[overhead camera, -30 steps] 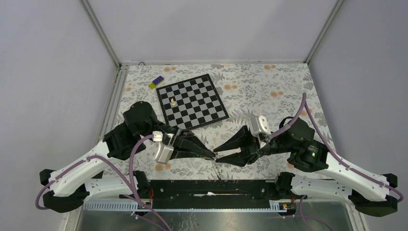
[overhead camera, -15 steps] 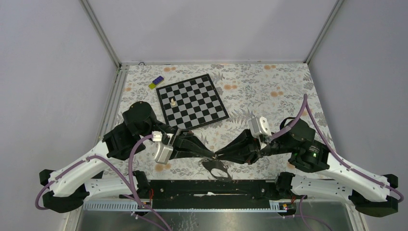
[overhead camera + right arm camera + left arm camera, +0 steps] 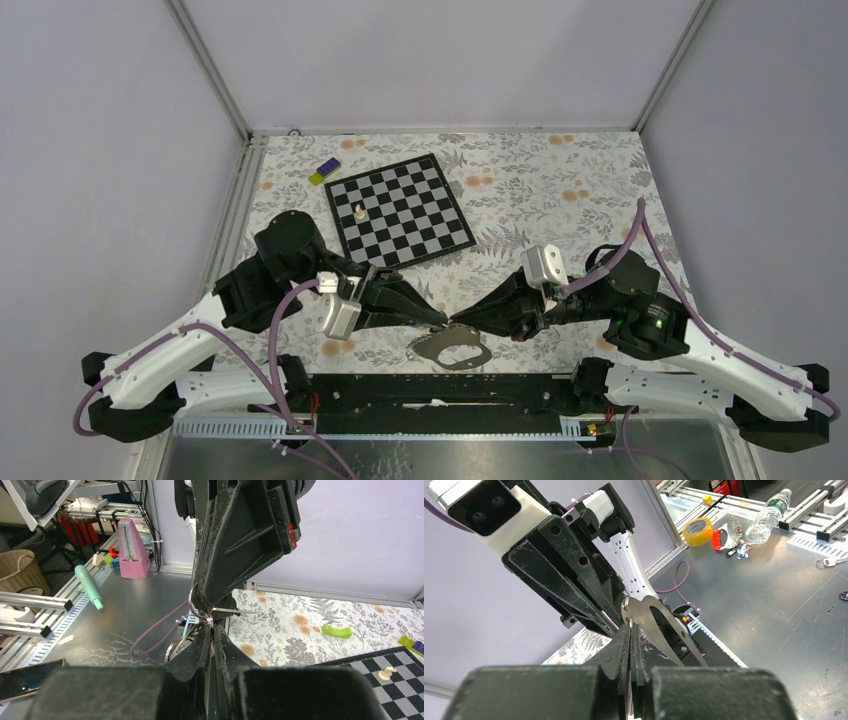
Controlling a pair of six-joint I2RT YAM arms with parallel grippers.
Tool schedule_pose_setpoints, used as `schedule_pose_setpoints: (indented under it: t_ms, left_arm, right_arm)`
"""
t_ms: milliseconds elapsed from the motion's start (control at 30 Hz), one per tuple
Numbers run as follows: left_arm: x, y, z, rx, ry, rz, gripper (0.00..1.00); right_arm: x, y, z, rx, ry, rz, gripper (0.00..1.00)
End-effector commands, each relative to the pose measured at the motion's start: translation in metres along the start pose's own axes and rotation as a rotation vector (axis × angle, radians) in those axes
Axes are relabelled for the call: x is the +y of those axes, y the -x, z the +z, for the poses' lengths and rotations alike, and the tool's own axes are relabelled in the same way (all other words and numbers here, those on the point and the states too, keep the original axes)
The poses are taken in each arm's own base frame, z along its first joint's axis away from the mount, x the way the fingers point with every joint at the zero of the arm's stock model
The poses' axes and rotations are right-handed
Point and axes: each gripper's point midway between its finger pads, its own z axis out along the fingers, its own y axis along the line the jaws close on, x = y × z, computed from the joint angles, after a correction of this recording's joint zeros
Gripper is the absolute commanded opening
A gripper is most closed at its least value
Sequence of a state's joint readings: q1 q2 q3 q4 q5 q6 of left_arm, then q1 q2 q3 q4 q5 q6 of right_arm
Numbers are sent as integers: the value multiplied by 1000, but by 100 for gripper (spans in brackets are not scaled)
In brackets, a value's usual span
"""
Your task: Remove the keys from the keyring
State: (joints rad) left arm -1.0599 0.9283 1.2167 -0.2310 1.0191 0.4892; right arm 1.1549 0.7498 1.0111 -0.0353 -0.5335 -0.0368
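A thin wire keyring [image 3: 196,601] is pinched between the closed left pincer [image 3: 442,321] and closed right pincer [image 3: 453,323], a flat metal piece [image 3: 450,350] hung below; the grip points are hidden.

The tablecloth [image 3: 560,180] bore grey leaves and orange flowers on white. The chessboard [image 3: 400,210] was checked black and pale grey, its chess piece [image 3: 358,213] white. The cables [image 3: 272,335] were purple, the keyring [image 3: 190,602] silvery.

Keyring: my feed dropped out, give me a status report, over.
Left gripper shut on keyring; right gripper shut, tips meeting. Keys not yet off. Flat metal piece dangles below; chessboard well apart.
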Motion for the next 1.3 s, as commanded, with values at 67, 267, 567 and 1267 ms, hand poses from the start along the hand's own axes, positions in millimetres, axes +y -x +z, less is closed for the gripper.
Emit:
schedule_pose_setpoints:
  t_ms: [67, 267, 567, 1267]
  left_arm:
    - [3, 20, -3, -43, 20, 80, 0]
    - [3, 20, -5, -42, 26, 83, 0]
    - [3, 19, -4, -40, 25, 81, 0]
    - [18, 29, -14, -74, 160, 301, 0]
  right_arm:
    - [-1, 20, -7, -60, -28, -45, 2]
    - [1, 43, -13, -148, -42, -80, 0]
    - [2, 53, -16, -208, -49, -85, 0]
    - [-8, 84, -21, -414, -118, 42, 0]
